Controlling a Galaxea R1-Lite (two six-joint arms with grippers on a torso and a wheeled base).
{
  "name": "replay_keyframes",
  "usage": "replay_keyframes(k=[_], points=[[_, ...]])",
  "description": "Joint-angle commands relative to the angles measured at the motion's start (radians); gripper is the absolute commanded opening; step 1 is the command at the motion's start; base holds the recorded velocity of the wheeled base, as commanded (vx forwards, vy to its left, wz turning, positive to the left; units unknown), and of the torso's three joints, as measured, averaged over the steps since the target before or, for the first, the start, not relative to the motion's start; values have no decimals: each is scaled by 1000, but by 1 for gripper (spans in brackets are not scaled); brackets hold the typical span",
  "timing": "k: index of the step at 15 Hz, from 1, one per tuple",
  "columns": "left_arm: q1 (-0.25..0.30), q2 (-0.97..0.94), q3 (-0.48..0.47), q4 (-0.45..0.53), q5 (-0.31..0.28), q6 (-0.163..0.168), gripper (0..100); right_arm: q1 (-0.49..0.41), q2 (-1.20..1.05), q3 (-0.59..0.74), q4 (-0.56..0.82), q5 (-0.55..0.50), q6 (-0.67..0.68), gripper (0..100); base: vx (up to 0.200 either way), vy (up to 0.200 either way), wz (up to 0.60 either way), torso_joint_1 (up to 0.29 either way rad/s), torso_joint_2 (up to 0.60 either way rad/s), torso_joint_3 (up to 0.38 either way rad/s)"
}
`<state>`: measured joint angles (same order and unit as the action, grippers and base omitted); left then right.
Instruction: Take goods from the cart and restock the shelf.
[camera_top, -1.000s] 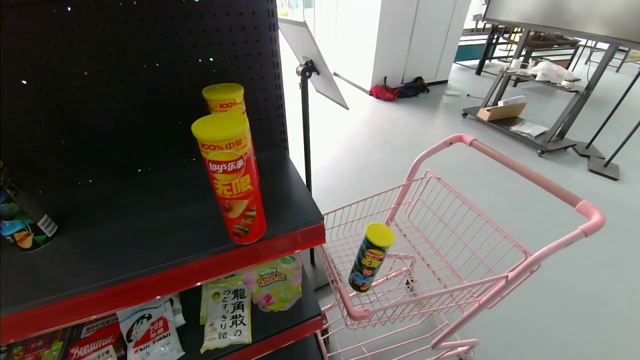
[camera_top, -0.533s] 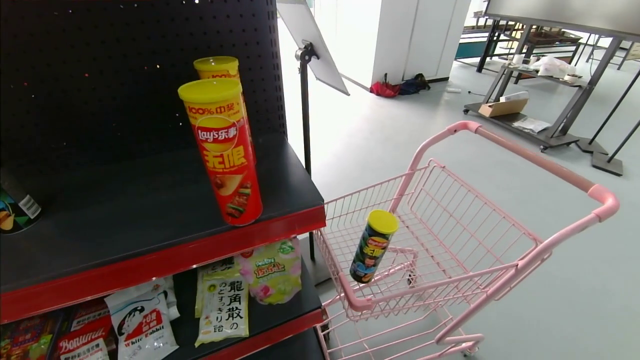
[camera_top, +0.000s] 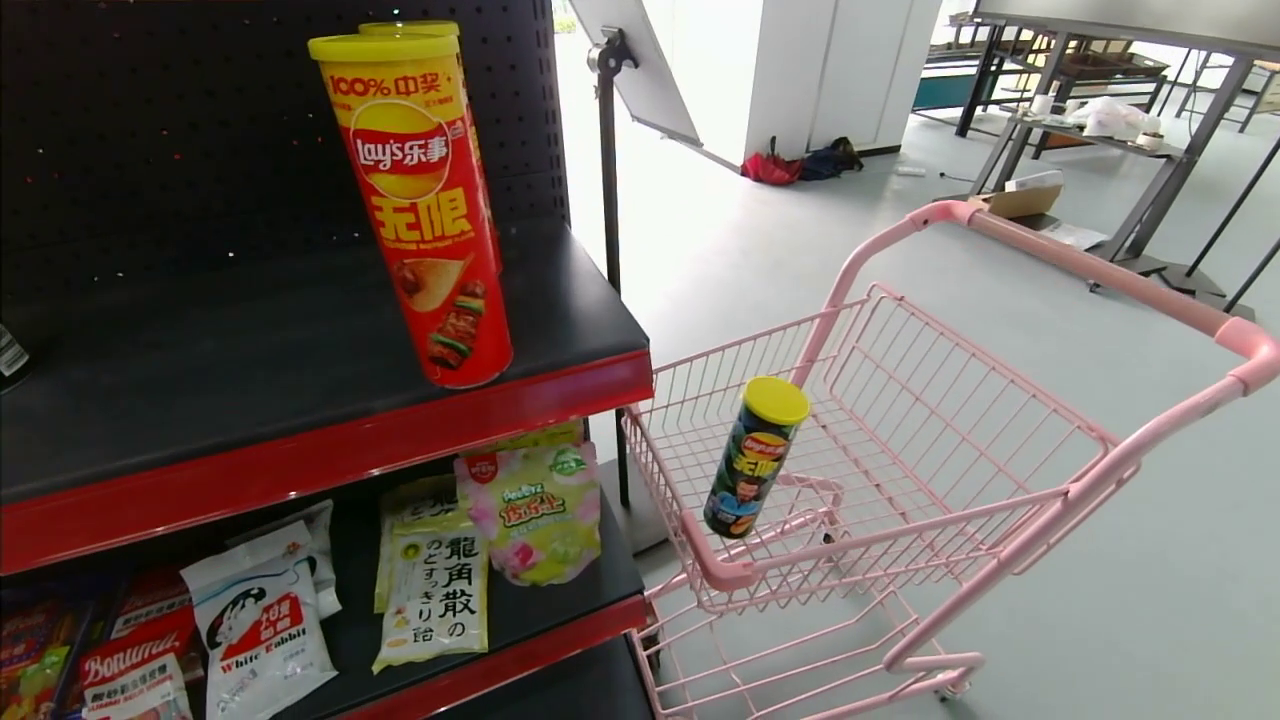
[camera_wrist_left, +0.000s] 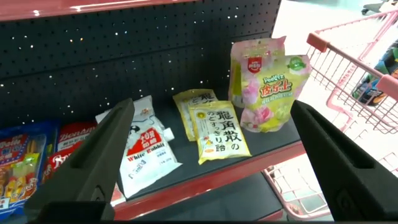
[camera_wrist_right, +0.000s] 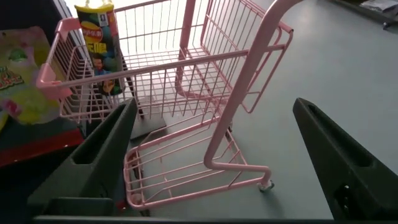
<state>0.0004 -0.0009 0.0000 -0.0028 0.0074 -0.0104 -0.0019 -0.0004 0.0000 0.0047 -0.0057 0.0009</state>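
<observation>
Toward the left end of the pink cart (camera_top: 1100, 276), close to the shelf, a dark chips can (camera_top: 757, 456) with a yellow lid sits in the wire basket. It is tilted, its lid leaning to the right, and its base appears to rest by the near rim, though the wires make that hard to judge. Left of the cart, on the upper shelf (camera_top: 250, 340), a red chips can (camera_top: 420, 210) stands upright near the front edge, with a second yellow-lidded can (camera_top: 410, 27) just behind it. On the lower shelf (camera_top: 580, 600) lie a pink-and-green pouch (camera_top: 535, 510), a yellow packet (camera_top: 435, 590) and a white bag (camera_top: 260, 630). The left gripper (camera_wrist_left: 212, 106) hangs before that lower shelf with its fingers spread wide and nothing between them. The right gripper (camera_wrist_right: 212, 104) is likewise wide apart and unloaded, low beside the cart. Against the picture of a second ago, the whole head view has shifted: the red can now looms larger and higher and the cart sits higher too. That is the camera's move, as the cans, packets and cart keep their places relative to one another.
</observation>
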Motion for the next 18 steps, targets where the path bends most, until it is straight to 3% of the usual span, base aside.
replay_keyframes(k=[1, 11, 12, 13, 14, 15, 16, 17, 18], points=[[0, 1, 0, 0, 0, 0, 100, 0, 0, 0, 0, 0, -1, 100, 0, 0, 0, -27, 100, 66], [0, 1, 0, 0, -1, 0, 100, -1, 0, -20, 0, 6, -45, 100, 0, 0, 0, -1, 6, 5], [1, 1, 0, 0, -1, 0, 100, 11, 125, -169, 1, 43, -35, 100, 0, 0, 0, 0, 0, 0], [1, 1, 0, 0, -1, 1, 100, 26, 444, -456, -2, 52, 103, 100, 0, 0, 0, 0, 0, 0], [1, 1, 0, 0, -1, 0, 100, 48, 597, -629, 1, 89, 202, 100, 0, 0, 0, 0, 0, 0], [1, 1, 0, 0, -1, 0, 100, 100, 680, -643, 0, 170, 153, 100, 0, 0, 0, 0, 0, 0], [1, 1, 0, 0, -1, 0, 100, 100, 680, -643, 0, 170, 153, 100, 0, 0, 0, 0, 0, 0], [1, 1, 0, 0, -1, 1, 100, 165, 821, -574, -41, 222, 85, 100, 0, 0, 0, 0, 0, 0], [1, 1, 0, 0, -1, 1, 100, 178, 987, -535, -184, 240, 128, 100, 0, 0, 0, 0, 0, 0]])
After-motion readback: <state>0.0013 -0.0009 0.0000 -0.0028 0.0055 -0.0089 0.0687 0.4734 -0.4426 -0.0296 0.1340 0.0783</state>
